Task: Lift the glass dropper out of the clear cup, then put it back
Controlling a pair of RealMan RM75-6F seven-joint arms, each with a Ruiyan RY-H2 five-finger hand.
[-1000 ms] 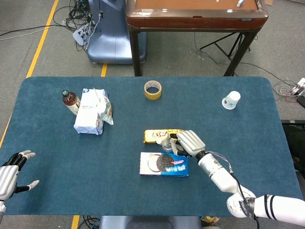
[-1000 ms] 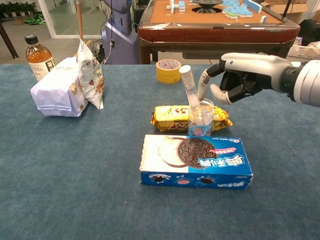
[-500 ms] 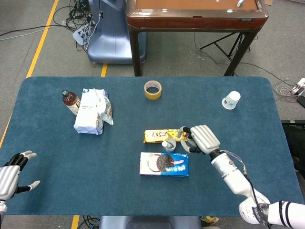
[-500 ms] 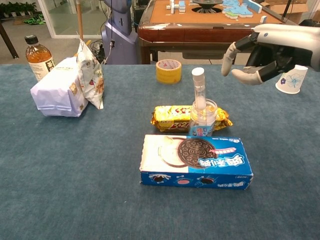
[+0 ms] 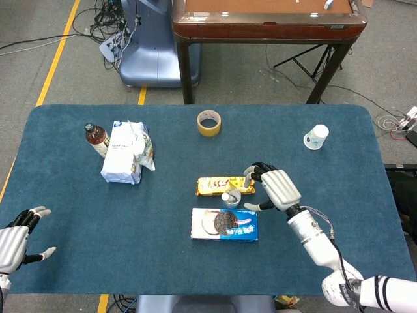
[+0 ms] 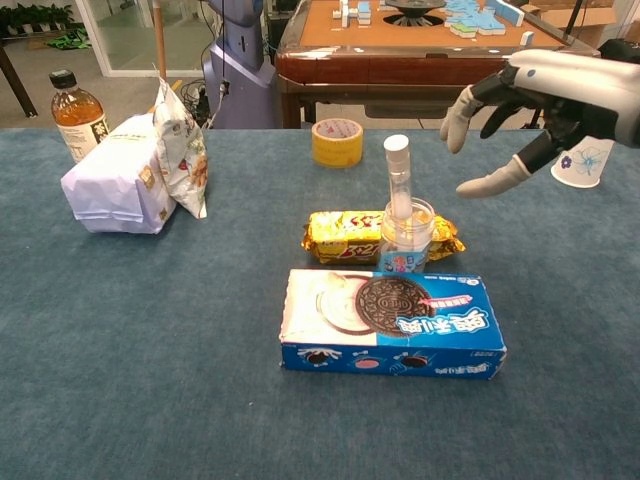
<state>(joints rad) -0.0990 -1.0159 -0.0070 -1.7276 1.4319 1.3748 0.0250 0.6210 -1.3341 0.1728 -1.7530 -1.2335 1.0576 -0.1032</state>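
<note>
The glass dropper [image 6: 399, 180] with its white bulb stands almost upright inside the clear cup [image 6: 405, 238], which sits between a yellow snack pack and an Oreo box. From above, the cup [image 5: 230, 197] shows near the table's middle. My right hand [image 6: 520, 105] hovers to the right of the dropper and above it, fingers spread, touching nothing; the head view shows this hand [image 5: 277, 188] just right of the cup. My left hand [image 5: 16, 238] lies open at the table's near left edge, far from the cup.
A yellow snack pack [image 6: 345, 234] lies behind the cup and an Oreo box [image 6: 392, 322] in front. A tape roll [image 6: 337, 141], a white paper cup [image 6: 582, 160], a white bag [image 6: 120, 185] and a tea bottle [image 6: 78, 112] stand further off.
My right hand has let go of the dropper, drawn back to the right and spread its fingers. The dropper swung from a left lean to nearly upright in the cup.
</note>
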